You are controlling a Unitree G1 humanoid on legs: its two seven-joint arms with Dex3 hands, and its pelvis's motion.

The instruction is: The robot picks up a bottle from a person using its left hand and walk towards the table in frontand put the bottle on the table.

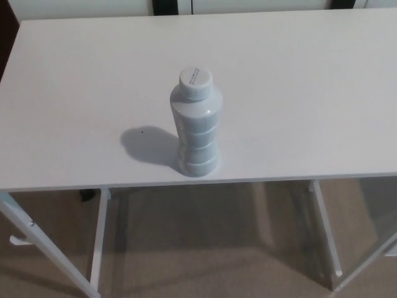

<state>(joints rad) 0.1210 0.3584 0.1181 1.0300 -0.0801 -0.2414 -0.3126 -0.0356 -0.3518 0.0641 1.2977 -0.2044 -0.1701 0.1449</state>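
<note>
Nearest to me on the head view I see beige floor point(205, 248) and the white legs point(98, 236) of the table point(298, 93), under its front edge. Just back from that edge, around the middle of the table's width, the bottle point(196, 124) stands upright on the white top. It is pale and ribbed, with a white cap point(195, 79) bearing small print too fine for me to read. Its shadow point(149, 144) falls to the left on the tabletop. My left hand and right hand are both outside the picture, so I cannot tell whether they are released or clenched. Nothing is touching the bottle.
</note>
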